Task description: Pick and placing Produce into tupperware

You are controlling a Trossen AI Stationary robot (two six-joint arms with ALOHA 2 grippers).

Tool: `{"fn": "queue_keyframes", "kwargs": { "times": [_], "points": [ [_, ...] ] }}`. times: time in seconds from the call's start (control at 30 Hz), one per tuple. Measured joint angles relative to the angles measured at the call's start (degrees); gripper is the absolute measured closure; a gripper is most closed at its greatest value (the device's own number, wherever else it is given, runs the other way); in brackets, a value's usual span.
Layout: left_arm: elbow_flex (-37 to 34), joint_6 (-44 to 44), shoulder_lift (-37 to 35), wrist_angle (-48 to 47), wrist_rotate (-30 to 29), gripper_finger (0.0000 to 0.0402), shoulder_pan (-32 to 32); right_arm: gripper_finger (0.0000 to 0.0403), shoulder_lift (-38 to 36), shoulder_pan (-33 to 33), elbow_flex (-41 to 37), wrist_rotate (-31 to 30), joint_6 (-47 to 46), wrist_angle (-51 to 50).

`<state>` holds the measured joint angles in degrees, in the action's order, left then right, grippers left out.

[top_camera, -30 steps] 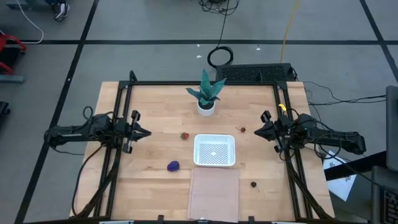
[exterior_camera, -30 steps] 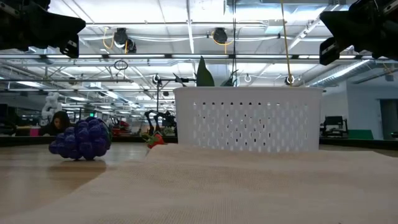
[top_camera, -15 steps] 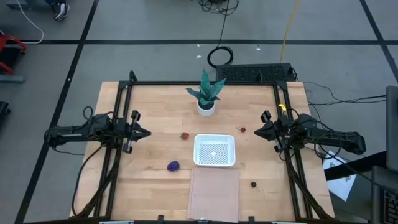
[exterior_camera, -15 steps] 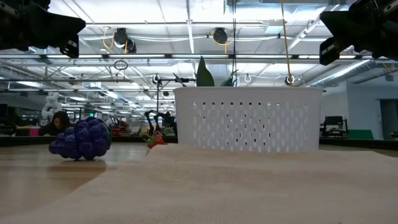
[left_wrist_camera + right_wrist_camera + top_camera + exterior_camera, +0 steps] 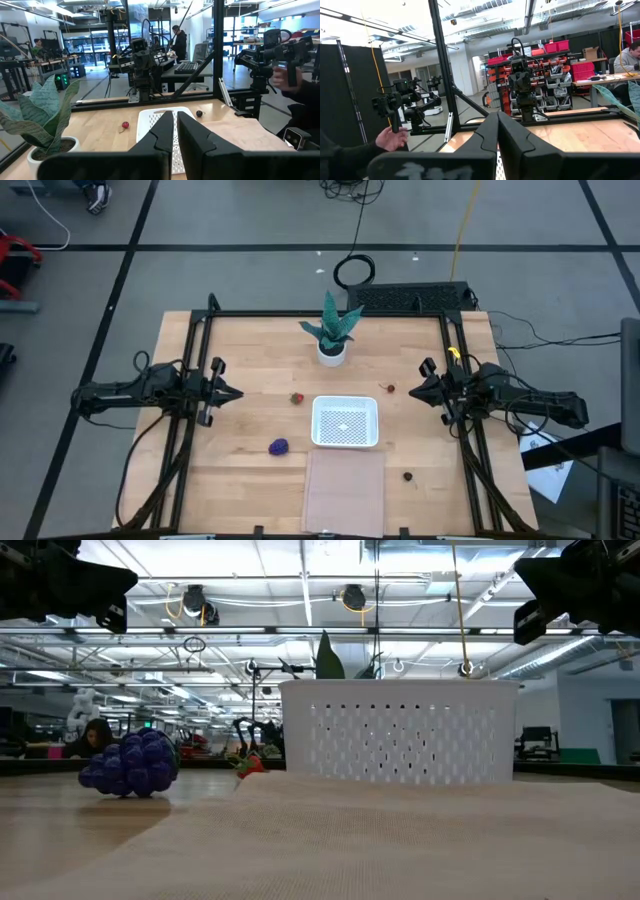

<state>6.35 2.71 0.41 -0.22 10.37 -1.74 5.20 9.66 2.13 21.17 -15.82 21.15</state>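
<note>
Hovering level at table sides: left pincer (image 5: 236,394), right pincer (image 5: 413,390), both closed, empty, pointing inward toward tupperware (image 5: 345,422).

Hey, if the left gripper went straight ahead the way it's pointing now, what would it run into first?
Probably nothing on the table: the left gripper points level across it, above the white container. The first thing in its line looks like the right gripper, though height is unclear.

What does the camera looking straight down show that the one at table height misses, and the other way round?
Only the high view shows the small dark red fruit, the blackish fruit, the plant's white pot and both whole arms, left gripper and right gripper waiting at the table's sides. Only the low view shows the room behind. Both show the purple grape cluster, the strawberry, the white tupperware and the tan sheet.
</note>
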Motion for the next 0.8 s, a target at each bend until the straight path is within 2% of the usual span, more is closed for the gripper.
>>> {"fn": "queue_keyframes", "kwargs": {
  "times": [0.8],
  "points": [
    [0.0,-0.1,0.0,0.0,0.0,0.0373,0.0,0.0403,0.0,0.0,0.0,0.0,0.0,0.5]
  ]
}}
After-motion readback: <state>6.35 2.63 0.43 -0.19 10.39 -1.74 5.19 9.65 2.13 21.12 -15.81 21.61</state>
